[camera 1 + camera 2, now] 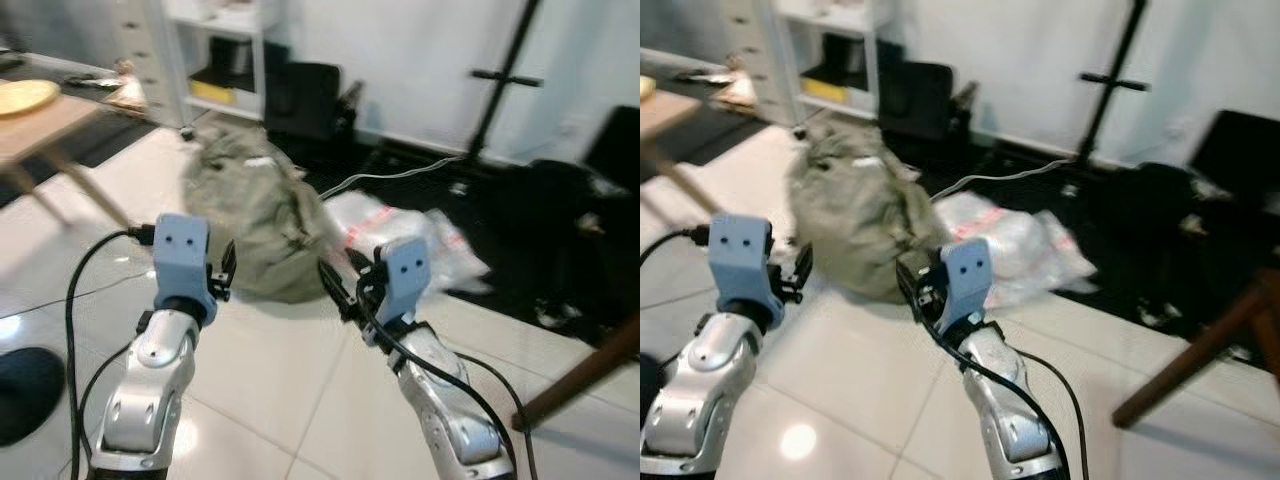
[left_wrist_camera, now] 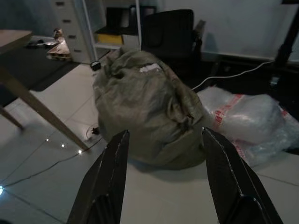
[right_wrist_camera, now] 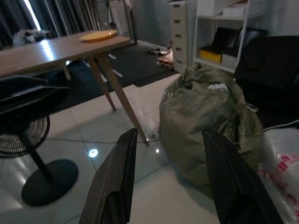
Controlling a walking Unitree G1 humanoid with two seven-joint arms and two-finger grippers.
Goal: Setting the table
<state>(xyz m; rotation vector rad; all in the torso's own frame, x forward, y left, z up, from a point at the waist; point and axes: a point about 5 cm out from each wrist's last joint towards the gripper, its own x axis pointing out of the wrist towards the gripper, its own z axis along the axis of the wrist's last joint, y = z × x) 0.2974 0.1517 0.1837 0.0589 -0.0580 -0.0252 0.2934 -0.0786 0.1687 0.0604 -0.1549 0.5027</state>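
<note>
**Still short of the desk, both arms empty**

Here the robot faces a cluttered patch of white tiled floor (image 1: 270, 380), both arms raised in front of it. The left gripper (image 2: 163, 182) has its jaws spread wide apart and holds nothing; past its fingers lies a lumpy olive-green sack (image 2: 149, 112) on the tiles. The right gripper (image 3: 168, 182) likewise has its jaws apart and empty, pointing over the floor towards the same sack.

Just beside the sack, on its right, sits a clear plastic bag (image 1: 400, 235) with red markings, and a white cable (image 1: 400, 175) runs across the dark mat behind them. A black stand (image 1: 505, 80) rises against the white wall.

The wooden desk (image 3: 56, 49) stands well off to the robot's left, on slanted legs, with a yellow plate (image 3: 98, 35) resting on its top. Near it, a black floor fan (image 3: 32, 135) stands on a round base. White shelves (image 1: 215, 50) line the far wall behind the sack.
</note>
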